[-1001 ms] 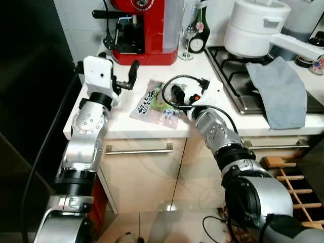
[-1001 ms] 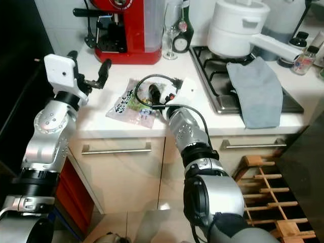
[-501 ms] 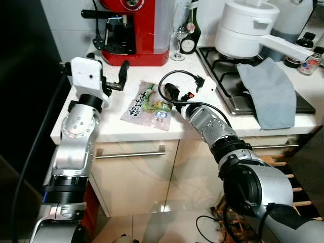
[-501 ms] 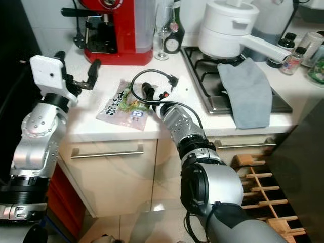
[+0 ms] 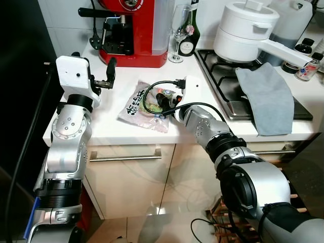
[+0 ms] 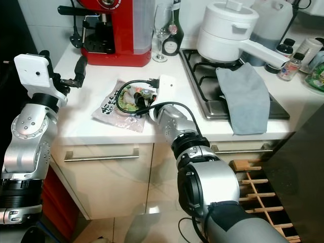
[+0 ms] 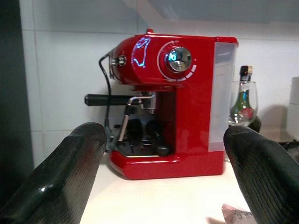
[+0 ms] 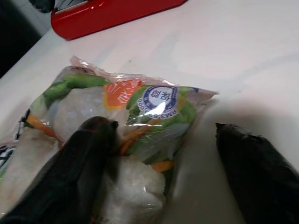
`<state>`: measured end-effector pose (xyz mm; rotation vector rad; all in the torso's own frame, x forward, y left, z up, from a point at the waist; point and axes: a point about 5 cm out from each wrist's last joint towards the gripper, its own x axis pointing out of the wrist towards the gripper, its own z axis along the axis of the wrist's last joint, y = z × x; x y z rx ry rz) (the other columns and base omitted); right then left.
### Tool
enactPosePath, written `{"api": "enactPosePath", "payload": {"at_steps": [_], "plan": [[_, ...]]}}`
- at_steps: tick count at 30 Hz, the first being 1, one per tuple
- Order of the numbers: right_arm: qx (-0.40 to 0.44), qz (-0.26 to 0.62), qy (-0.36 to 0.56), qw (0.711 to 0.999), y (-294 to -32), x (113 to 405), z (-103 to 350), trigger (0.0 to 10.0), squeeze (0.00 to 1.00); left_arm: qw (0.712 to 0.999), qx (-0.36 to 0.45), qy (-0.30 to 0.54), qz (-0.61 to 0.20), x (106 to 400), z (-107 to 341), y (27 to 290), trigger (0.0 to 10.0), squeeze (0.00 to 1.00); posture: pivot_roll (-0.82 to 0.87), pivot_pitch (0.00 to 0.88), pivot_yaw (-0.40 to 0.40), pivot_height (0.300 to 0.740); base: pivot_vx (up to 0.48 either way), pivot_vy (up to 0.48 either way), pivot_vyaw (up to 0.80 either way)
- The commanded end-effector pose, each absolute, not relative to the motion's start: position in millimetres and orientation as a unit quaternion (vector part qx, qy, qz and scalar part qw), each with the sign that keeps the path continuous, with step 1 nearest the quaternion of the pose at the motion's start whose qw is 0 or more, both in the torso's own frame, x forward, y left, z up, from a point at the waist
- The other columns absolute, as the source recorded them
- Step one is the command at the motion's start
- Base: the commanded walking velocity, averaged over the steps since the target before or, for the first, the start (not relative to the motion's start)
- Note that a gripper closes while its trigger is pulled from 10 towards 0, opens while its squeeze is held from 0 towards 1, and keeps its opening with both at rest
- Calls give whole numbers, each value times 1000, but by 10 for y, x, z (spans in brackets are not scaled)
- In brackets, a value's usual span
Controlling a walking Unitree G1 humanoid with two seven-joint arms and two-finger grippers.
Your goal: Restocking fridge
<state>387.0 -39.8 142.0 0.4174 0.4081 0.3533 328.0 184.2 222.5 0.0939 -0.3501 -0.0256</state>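
A clear bag of mixed vegetables (image 5: 140, 101) lies flat on the white counter (image 5: 197, 119), in front of the red coffee machine. My right gripper (image 5: 159, 98) reaches over its right end. In the right wrist view the right gripper (image 8: 163, 149) is open, with one finger (image 8: 79, 168) resting on the bag (image 8: 140, 116) and the other on the bare counter beside it. My left gripper (image 7: 163, 154) is held up at the counter's left end, open and empty, facing the coffee machine; one of its fingers (image 5: 110, 66) shows left of the bag.
A red coffee machine (image 5: 134, 30), a wine glass (image 5: 178, 30) and a bottle (image 5: 190, 38) stand at the back. A white pot (image 5: 243, 30) sits on the hob, with a grey cloth (image 5: 271, 96) draped over its front. A dark surface (image 5: 20, 101) rises at the left. Drawer handle (image 5: 124, 154) below.
The camera has shifted. My right gripper has moved left onto the bag's right end, one finger now on it. The left arm stays raised and open.
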Motion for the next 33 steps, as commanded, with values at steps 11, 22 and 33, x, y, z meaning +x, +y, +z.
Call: {"api": "enactPosePath", "payload": {"at_steps": [11, 22, 33], "plan": [[322, 184, 253, 893, -228, 3761, 1297, 0, 0, 985, 42, -167, -26, 3290, 2214, 1767, 10000, 0, 126, 0, -74, 740, 0, 0, 0], [282, 216, 148, 923, -320, 3914, 1663, 0, 0, 985, 28, -168, -34, 3345, 2191, 1659, 10000, 0, 85, 0, -78, 740, 0, 0, 0], [37, 104, -53, 992, -854, 3988, 1967, 0, 0, 988, 47, -138, -57, 3422, 2106, 1624, 10000, 0, 53, 0, -32, 740, 0, 0, 0]]}}
